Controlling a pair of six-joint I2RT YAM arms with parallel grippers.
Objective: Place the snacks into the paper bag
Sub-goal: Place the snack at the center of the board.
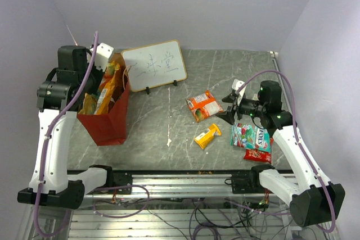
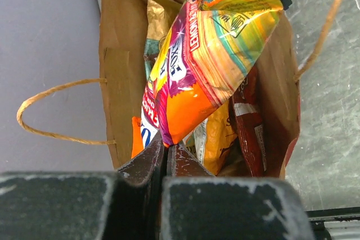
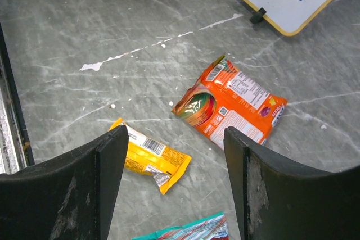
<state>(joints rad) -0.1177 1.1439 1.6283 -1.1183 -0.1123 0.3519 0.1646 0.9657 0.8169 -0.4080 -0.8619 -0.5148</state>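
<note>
A packet [image 2: 208,60] is gripped by its corner in the clenched left jaws at the mouth of the full bag [image 2: 121,54], where it may be caught on packs [image 2: 247,122] already inside and left protruding; the right jaws are held spread above the yellow pack [image 3: 152,158] on the bench [image 3: 84,26].

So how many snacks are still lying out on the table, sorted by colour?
Orange packet: 1
Yellow packet: 1
Teal-and-white bag: 1
Red pack: 1
Total: 4 on the table.
Not counted: packets in the paper bag overlap too much, and the left gripper pinches a colourful packet over it.
</note>
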